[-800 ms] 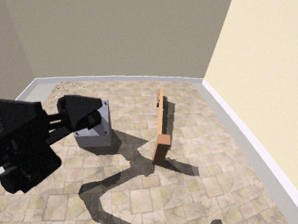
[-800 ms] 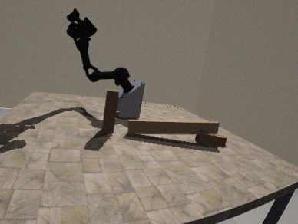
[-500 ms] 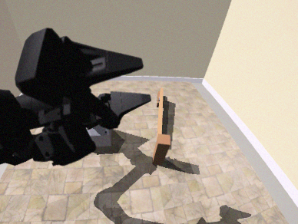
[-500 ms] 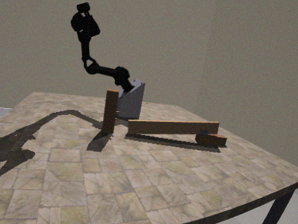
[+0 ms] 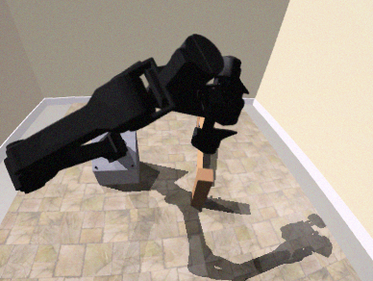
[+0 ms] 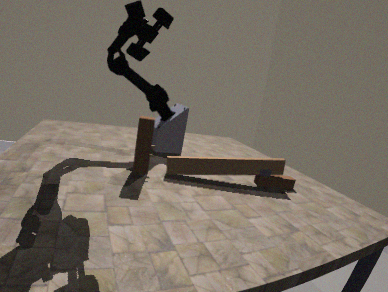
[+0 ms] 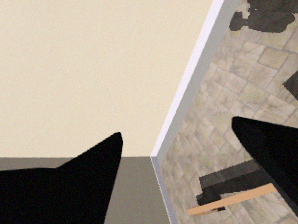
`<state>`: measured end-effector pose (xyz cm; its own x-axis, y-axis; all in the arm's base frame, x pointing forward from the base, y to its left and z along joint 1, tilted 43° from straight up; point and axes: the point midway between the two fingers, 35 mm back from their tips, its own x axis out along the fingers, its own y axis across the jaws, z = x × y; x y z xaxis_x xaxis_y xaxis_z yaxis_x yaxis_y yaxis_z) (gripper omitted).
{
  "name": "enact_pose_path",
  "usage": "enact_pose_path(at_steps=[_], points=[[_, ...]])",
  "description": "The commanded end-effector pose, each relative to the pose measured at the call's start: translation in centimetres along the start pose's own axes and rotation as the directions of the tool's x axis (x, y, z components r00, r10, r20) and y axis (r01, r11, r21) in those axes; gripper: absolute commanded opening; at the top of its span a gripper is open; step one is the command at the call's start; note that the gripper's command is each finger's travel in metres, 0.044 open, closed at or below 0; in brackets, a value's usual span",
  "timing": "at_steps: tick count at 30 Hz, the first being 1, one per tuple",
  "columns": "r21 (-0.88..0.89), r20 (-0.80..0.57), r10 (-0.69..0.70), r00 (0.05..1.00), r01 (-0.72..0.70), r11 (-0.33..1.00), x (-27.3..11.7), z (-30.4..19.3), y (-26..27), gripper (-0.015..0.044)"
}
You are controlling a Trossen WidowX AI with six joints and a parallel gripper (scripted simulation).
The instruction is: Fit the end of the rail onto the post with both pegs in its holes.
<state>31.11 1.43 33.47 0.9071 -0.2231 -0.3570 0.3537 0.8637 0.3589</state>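
Note:
The wooden bed rail [image 6: 225, 166] [image 5: 200, 157] [image 7: 232, 199] lies along the table, partly hidden behind the arm in the top view. Its far end rests on the low footboard block [image 6: 281, 183] at the dark bracket [image 6: 265, 172]. Its near end is down at the table, a short gap from the upright wooden post [image 6: 143, 146] [image 5: 202, 189]. One peg [image 6: 153, 146] shows faintly on the post's rail side; the other cannot be made out. My gripper [image 5: 242, 112] [image 6: 159, 40] [image 7: 175, 130] is open and empty, high above the table and touching neither rail nor post.
The arm's grey base block [image 5: 115, 156] [image 6: 172, 132] stands on the table [image 5: 87, 231] [image 6: 210, 225] beside the post and rail. Pale walls [image 5: 332, 91] [image 7: 90, 75] rise beyond. The arm's shadow [image 5: 192, 226] [image 6: 47, 200] falls across the tabletop.

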Motion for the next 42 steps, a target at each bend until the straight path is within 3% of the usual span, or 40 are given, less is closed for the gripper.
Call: enact_pose_path(at_steps=[1,6,11,16,21,24,42], points=[[-0.319,-0.119,-0.161,0.98,0.115,0.941,4.8,-3.8,-1.3,0.044],[-0.709,-0.247,-0.374,0.894,0.097,0.698,10.2,-9.2,-4.1,0.044],[-0.91,-0.334,-0.554,0.763,-0.108,0.4,14.2,-14.3,-7.8,0.044],[-0.9,-0.379,-0.705,0.599,-0.415,0.131,16.7,-19.4,-12.1,0.044],[-0.668,-0.364,-0.836,0.411,-0.741,-0.073,17.8,-24.2,-16.6,0.044],[-0.527,-0.348,-0.875,0.338,-0.842,-0.116,17.9,-25.9,-18.3,0.044],[-0.526,-0.349,-0.876,0.334,-0.843,-0.111,17.7,-26.2,-19.5,0.044]])
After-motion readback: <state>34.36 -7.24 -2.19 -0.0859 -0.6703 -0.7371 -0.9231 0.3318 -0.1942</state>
